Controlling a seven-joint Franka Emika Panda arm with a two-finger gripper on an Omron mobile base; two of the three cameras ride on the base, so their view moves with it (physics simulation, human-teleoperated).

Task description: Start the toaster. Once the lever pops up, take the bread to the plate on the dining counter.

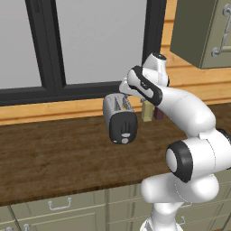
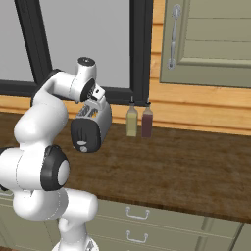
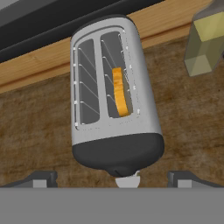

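Silver toaster point(image 3: 111, 94) holds bread point(image 3: 119, 91); no legible markings.

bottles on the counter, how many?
2. Yellowish bottle and dark red bottle stand side by side against the back wall, right of the toaster. The arm may hide others.

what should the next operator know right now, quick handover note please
Gripper: open, empty, hanging just above the toaster's black end.
Toaster stands on the wood counter under the window, beside two bottles.
Bread sits in one slot, seen edge-on from above.
Done: arm brought over the toaster.
Left: press the lever (can't tell its position from here), wait for the pop, then carry the bread to the plate.
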